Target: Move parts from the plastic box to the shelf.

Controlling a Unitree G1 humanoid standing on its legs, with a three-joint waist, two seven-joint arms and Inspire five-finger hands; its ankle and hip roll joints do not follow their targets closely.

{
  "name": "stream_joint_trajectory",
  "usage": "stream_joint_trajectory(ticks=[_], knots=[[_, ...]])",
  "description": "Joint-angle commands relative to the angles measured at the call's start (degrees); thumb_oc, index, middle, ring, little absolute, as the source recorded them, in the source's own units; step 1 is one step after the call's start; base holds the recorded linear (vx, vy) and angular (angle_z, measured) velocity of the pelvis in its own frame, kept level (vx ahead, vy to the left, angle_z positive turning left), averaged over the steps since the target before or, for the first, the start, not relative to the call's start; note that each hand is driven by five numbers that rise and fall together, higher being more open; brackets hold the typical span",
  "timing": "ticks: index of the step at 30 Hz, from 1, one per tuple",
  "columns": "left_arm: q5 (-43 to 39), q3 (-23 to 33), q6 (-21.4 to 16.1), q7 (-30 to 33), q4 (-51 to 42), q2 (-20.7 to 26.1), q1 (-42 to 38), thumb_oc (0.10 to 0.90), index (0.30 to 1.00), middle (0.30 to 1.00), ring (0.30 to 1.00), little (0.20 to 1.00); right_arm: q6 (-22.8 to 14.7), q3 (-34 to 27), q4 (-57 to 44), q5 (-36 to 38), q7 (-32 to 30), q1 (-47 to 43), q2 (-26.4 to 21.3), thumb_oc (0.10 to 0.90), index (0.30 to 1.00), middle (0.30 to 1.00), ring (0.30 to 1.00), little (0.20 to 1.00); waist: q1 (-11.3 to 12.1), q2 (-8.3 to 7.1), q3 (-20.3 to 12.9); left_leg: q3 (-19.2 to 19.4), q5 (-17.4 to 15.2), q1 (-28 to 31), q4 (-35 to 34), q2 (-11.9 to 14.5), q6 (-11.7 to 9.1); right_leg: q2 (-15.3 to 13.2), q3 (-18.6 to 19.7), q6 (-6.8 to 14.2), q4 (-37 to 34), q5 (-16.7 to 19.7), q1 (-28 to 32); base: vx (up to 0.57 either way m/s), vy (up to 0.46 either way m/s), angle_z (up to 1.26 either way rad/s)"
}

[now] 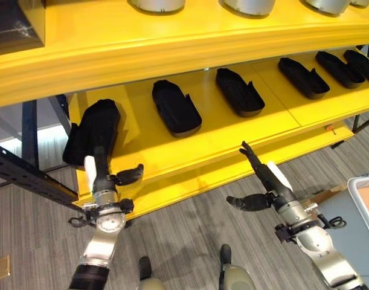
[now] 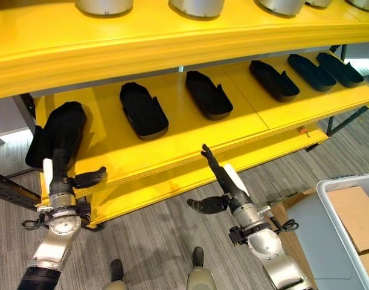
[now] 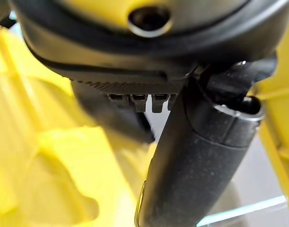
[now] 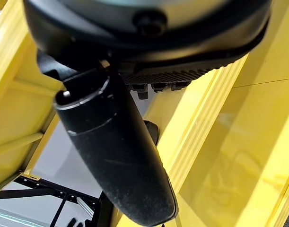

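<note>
A long black part [image 1: 90, 130] lies tilted at the left end of the yellow shelf [image 1: 220, 151], overhanging its edge. My left hand [image 1: 102, 184] reaches up to it, open, with straight fingers laid along the part and the thumb [image 1: 131, 174] spread wide to the side. Further right, my right hand [image 1: 273, 184] hovers in front of the shelf's front edge, open and empty, fingers pointing at the shelf. The grey plastic box [image 2: 347, 179] stands on the floor at the right.
Several more black parts [image 1: 176, 107] lie in a row along the same shelf, with free yellow room between them. An upper shelf board [image 1: 172, 42] overhangs with silver-grey round items on it. Brown cardboard [image 2: 356, 217] lies inside the box.
</note>
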Motion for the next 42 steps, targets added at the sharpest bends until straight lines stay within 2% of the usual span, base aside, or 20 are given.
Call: stream_joint_trajectory(ticks=[1,9,23,33,42], knots=[[-0.78,0.25,-5.91,-1.09,-1.11,1.70,-5.18,0.900,1.000,1.000,1.000,1.000,-4.02,-2.30,-6.48,3.07,-0.88,-2.55,0.37,0.900,1.000,1.000,1.000,1.000,-0.65,-1.53,-3.04,0.98,-4.08,3.60,1.18,1.09,1.03,-2.08,0.55,1.12,7.16,-5.74,-0.84,0.00,0.000,0.00],[-3.47,-1.97,-5.92,-3.18,2.34,0.55,-6.16,0.900,1.000,1.000,1.000,1.000,-3.95,-2.46,-6.60,3.07,-0.75,-1.74,0.11,0.900,1.000,1.000,1.000,1.000,-1.16,-1.28,-3.06,1.18,-3.90,3.94,1.01,1.12,1.06,-1.92,0.65,1.18,7.21,-5.86,-0.55,0.01,-0.003,-0.02],[-5.95,-1.85,-6.24,-3.28,3.19,0.05,-5.46,0.900,1.000,1.000,1.000,1.000,-3.95,-2.85,-6.62,2.92,-0.95,-0.46,-0.04,0.900,1.000,1.000,1.000,1.000,-1.12,-1.34,-3.06,0.99,-4.02,4.17,1.12,0.98,1.18,-1.87,0.58,1.22,7.19,-5.85,-0.08,0.00,0.000,0.00],[-7.35,1.81,-7.53,-0.46,-1.26,0.68,-5.39,0.900,1.000,1.000,1.000,1.000,-3.98,-3.03,-6.30,2.84,-1.57,-0.39,0.51,0.900,1.000,1.000,1.000,1.000,-0.54,-1.22,-3.71,0.73,-4.15,4.73,0.72,0.77,1.22,-2.04,-0.07,1.26,6.71,-5.90,0.96,0.00,0.000,0.00],[-10.15,5.06,-10.84,1.61,-8.79,1.19,-6.93,0.900,1.000,1.000,1.000,1.000,-4.10,-3.03,-5.50,2.93,-1.97,-1.13,1.16,0.900,1.000,1.000,1.000,1.000,0.00,-1.00,-5.17,0.44,-4.29,5.00,0.37,0.61,1.24,-2.08,-0.77,1.20,5.82,-5.98,2.15,0.01,0.000,0.01]])
